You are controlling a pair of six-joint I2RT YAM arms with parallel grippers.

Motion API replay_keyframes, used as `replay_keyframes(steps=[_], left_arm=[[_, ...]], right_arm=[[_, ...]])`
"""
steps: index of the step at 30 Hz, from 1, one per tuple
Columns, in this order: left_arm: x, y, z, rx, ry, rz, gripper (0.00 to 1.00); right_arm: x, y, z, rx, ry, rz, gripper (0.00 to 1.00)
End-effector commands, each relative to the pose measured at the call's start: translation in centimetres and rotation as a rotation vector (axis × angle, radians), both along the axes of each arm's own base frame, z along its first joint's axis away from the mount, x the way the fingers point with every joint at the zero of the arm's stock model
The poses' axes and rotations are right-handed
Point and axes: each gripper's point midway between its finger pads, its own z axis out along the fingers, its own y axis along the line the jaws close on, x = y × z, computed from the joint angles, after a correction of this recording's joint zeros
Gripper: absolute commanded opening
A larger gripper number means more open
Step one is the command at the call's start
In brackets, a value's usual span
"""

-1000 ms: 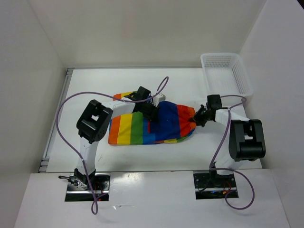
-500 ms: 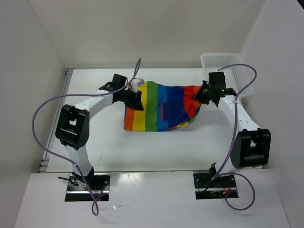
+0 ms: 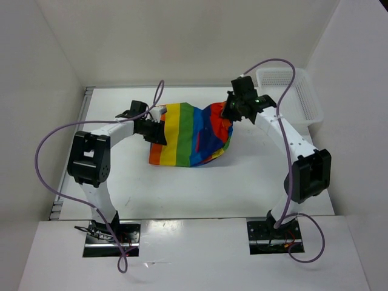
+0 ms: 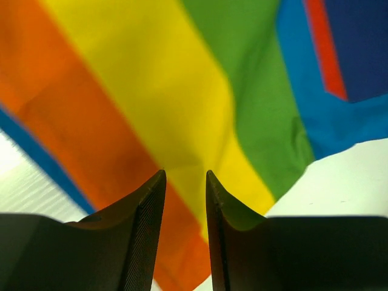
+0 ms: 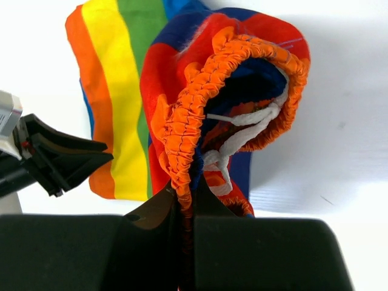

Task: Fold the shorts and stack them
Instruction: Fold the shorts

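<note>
Shorts [image 3: 187, 134], one pair, pinched by right tool [image 3: 230, 113]; one basket [image 3: 310, 97].

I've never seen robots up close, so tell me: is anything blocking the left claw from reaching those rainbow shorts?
Nothing visible. The left gripper aims its slightly parted jaws at the shorts, only striped fabric ahead. The right gripper pinches their orange waistband. The white basket stands off at the far right.

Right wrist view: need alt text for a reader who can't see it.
The right gripper is shut on the orange elastic waistband of the rainbow-striped shorts, which bunch up toward the camera over the white table. The white drawstring hangs loose inside the open waist.
</note>
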Motion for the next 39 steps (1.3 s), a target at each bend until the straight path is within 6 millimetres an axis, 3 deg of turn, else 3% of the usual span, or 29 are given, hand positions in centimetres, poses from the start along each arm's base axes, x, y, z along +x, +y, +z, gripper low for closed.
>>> replay_keyframes(steps=[1,6,8,12,16,20,26,29,32,36,39], left_arm=[[0.0,2.4,0.7,0.002,-0.002,0.054,0.40],[0.5,4.6,1.1,0.017,-0.017,0.110,0.40],[0.6,5.7,-0.1,0.034,0.010,0.139,0.39],[0.7,5.9,-2.4,0.030,0.039,0.144,0.37],[-1.0,4.5,-5.1,0.028,0.094,0.103,0.36],[-2.6,2.2,-5.9,0.025,0.110,0.039,0.36],[-3.6,-1.1,-6.1,0.028,0.097,-0.050,0.36],[-3.6,-3.5,-5.5,0.024,0.071,-0.108,0.36],[-3.3,-4.0,-3.8,0.023,0.063,-0.117,0.36],[-2.0,-2.2,1.4,0.005,-0.008,-0.065,0.38],[-1.4,0.2,2.6,0.020,-0.020,-0.002,0.39]], right_arm=[[0.3,2.0,1.6,-0.030,-0.020,0.002,0.00],[0.4,1.9,0.8,-0.038,-0.004,-0.011,0.00],[0.5,2.0,1.2,-0.034,-0.012,-0.011,0.00],[0.8,2.4,2.2,-0.010,-0.033,0.002,0.00],[0.8,3.0,3.1,0.000,-0.054,0.012,0.00],[0.9,3.1,4.4,0.018,-0.093,0.011,0.00],[0.5,2.0,4.4,-0.043,-0.107,0.022,0.00],[0.6,2.9,4.7,-0.012,-0.110,0.052,0.00],[0.8,5.3,4.6,0.000,-0.113,0.101,0.00],[0.3,9.1,3.8,0.012,-0.100,0.172,0.00],[0.0,10.6,3.4,0.013,-0.099,0.200,0.00]])
